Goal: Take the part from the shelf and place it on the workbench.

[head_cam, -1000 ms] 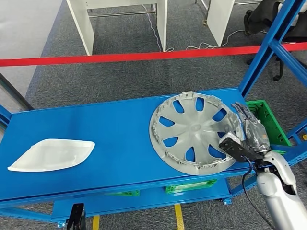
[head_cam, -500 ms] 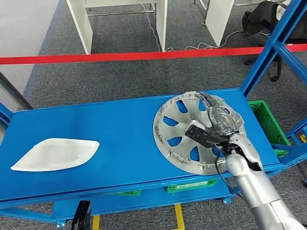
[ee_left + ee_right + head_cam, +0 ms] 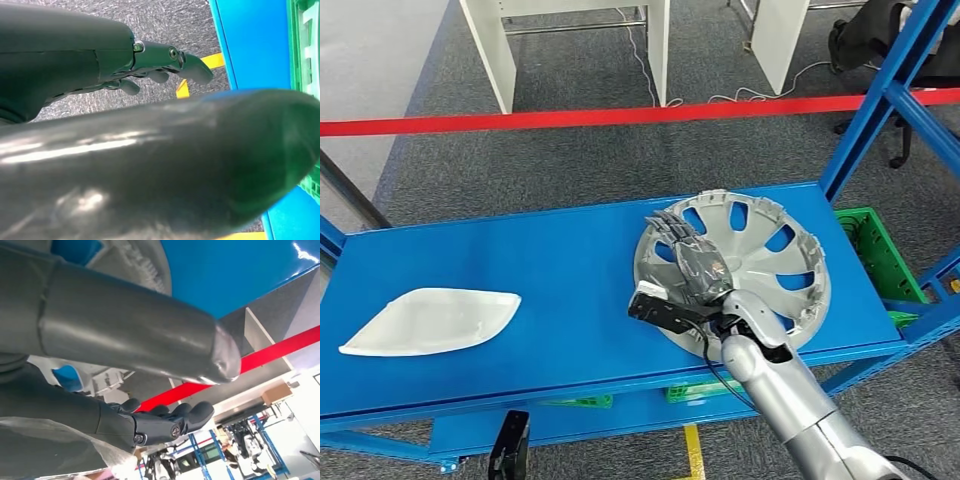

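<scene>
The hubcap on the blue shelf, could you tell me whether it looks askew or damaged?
No damage stands out on the hubcap. It lies inner side up on the blue shelf, with its near rim reaching the shelf's front edge. The right hand is spread over its left part.

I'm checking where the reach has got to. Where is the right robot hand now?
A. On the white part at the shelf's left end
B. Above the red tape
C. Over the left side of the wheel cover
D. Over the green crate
C: in the head view the right robot hand sits, fingers extended, over the left side of the silver wheel cover on the blue shelf.
</scene>
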